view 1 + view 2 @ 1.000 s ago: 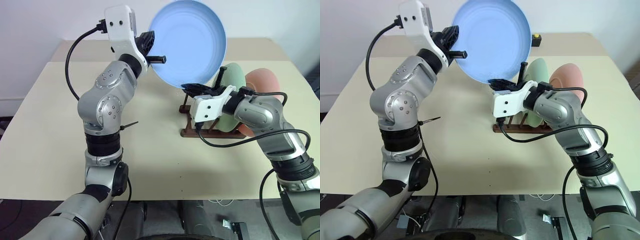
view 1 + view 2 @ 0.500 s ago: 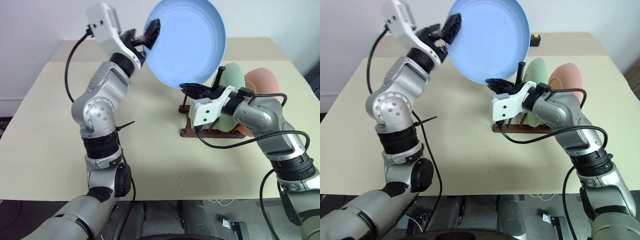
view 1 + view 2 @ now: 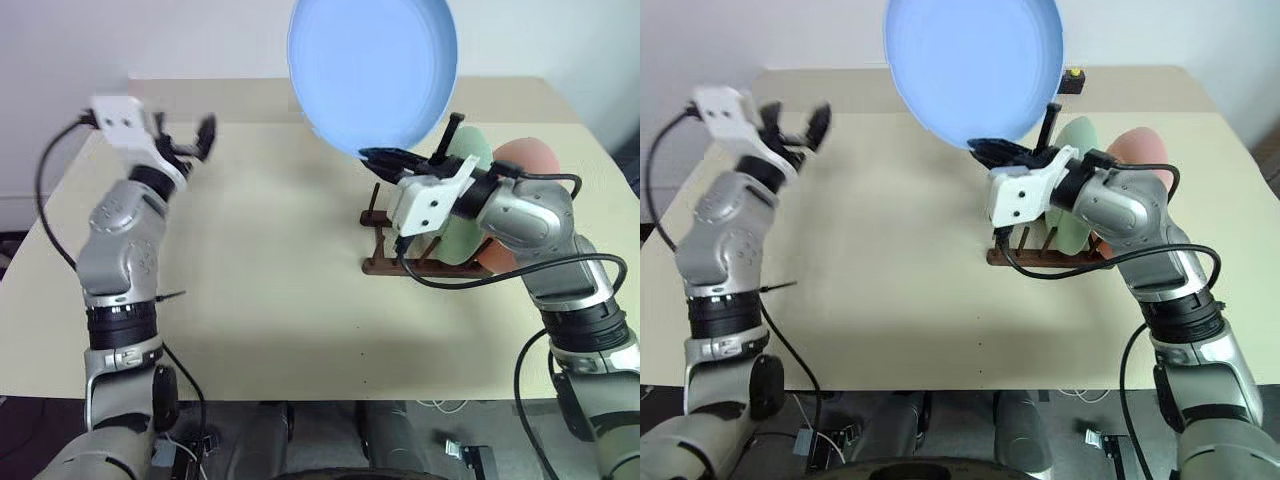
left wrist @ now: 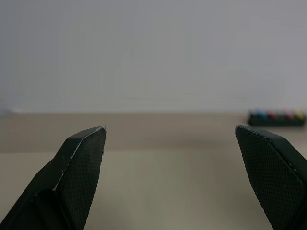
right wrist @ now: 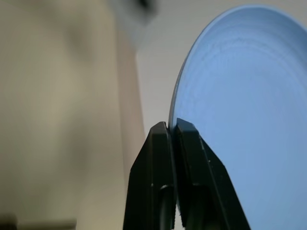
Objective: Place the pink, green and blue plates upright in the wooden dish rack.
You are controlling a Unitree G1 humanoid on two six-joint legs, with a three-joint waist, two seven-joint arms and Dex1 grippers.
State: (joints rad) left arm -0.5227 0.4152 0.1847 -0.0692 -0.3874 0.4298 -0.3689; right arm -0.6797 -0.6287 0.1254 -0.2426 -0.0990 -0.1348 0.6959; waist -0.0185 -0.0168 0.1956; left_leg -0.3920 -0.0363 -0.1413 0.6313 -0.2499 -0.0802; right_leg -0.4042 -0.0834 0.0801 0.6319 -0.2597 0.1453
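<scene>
A: The blue plate (image 3: pixel 372 72) is held upright and high above the bench (image 3: pixel 280 290) by the right claw (image 3: pixel 385 157), which is pinched shut on the plate's lower rim, just above the near end of the wooden dish rack (image 3: pixel 400 262).

B: And the left claw (image 3: pixel 190 140)?

A: It is spread wide with nothing in it, well apart from the plate, over the far left of the bench. A small black box with coloured buttons (image 4: pixel 277 117) is seen beyond it in the left wrist view.

B: What is already in the rack?

A: The green plate (image 3: pixel 462 200) and the pink plate (image 3: pixel 525 170) are stood between the pegs, green on the left, pink on the right.

B: What could go wrong?

A: The plate is gripped only at a thin edge, so it could be swung or slipped out as it is lowered. A free slot must also be met squarely; otherwise a peg could be struck, the light rack shoved along, or the green plate knocked over.
</scene>
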